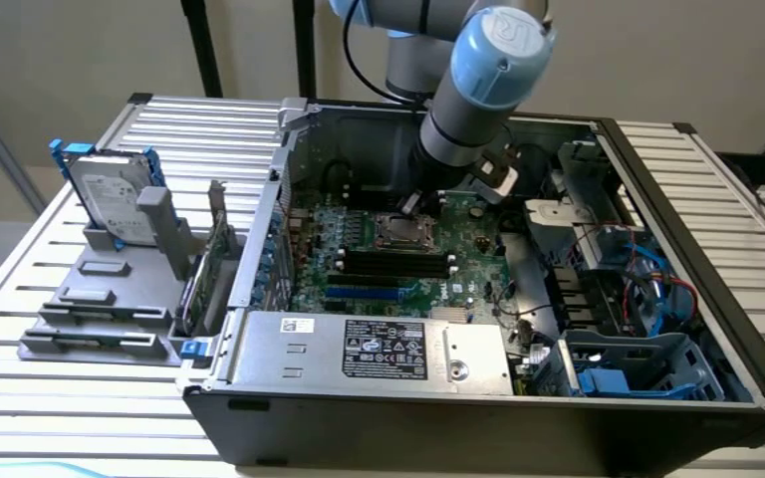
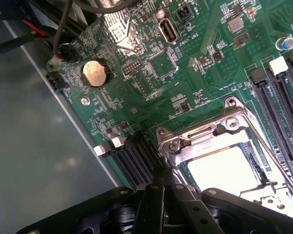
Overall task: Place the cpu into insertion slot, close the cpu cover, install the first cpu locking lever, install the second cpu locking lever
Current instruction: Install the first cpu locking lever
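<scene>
The gripper (image 2: 168,187) has its fingers pressed together over the edge of the insertion slot (image 2: 224,151), touching its rim. One cpu (image 2: 224,168) lies seated inside, one cpu cover (image 2: 198,134) closed around it, on the green motherboard (image 1: 396,264).

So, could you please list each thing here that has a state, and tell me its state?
computer case: side open, lying flat.
cpu cover: closed down over the socket.
cpu: seated in the insertion slot, showing through the cover's window.
gripper: low at the socket's edge, next to the cover.
memory slots: empty.
hard drive: outside the case, standing in a grey holder.
</scene>
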Available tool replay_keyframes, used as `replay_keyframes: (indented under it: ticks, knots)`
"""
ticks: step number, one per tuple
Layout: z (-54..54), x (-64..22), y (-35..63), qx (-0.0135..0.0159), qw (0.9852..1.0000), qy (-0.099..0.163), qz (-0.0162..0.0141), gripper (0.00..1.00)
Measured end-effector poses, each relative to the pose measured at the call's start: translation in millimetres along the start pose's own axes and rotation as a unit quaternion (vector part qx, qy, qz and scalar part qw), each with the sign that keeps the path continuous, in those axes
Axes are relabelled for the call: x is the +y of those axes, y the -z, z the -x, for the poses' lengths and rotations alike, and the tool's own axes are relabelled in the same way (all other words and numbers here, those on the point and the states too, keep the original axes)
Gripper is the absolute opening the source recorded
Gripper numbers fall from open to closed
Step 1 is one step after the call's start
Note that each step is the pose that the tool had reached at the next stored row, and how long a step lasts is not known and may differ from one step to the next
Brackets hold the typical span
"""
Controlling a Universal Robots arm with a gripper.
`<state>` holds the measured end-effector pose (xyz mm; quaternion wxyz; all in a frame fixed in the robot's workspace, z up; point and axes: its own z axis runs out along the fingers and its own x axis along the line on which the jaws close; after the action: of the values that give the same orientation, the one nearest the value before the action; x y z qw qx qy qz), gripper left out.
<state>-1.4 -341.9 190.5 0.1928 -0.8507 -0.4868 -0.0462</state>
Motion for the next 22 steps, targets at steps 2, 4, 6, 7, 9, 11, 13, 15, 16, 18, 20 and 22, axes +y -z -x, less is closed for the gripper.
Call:
replay_keyframes:
  ticks: [2, 4, 6, 7, 9, 11, 13, 15, 16, 18, 20, 22]
  knots:
    - [-0.1, 0.5, 0.0, 0.0013, 1.0, 0.003, -0.0019, 0.11]
    - [0.1, 0.8, 0.2, 0.0016, 1.0, 0.005, -0.0033, 0.11]
    - [0.6, 1.3, 0.4, 0.0015, 1.0, 0.007, -0.004, 0.11]
    - [1.1, 1.6, 0.7, 0.0014, 1.0, 0.007, -0.0042, 0.11]
    - [1.9, 2.4, 1.2, 0.001, 1.0, 0.008, -0.0044, 0.11]
    - [2.7, 3.1, 1.6, 0.001, 0.9999, 0.009, -0.0047, 0.11]
    - [3.5, 3.8, 1.8, 0.0015, 0.9999, 0.01, -0.0055, 0.11]
    - [4.3, 4.4, 1.7, 0.0033, 0.9999, 0.011, -0.0071, 0.11]
    - [4.5, 4.7, 1.7, 0.0043, 0.9999, 0.012, -0.008, 0.11]
    - [4.8, 4.9, 1.5, 0.0071, 0.9998, 0.014, -0.0104, 0.11]
    - [5.1, 5.2, 1.1, 0.0099, 0.9997, 0.016, -0.0129, 0.11]
    - [5.4, 5.6, 0.7, 0.012, 0.9997, 0.018, -0.015, 0.11]
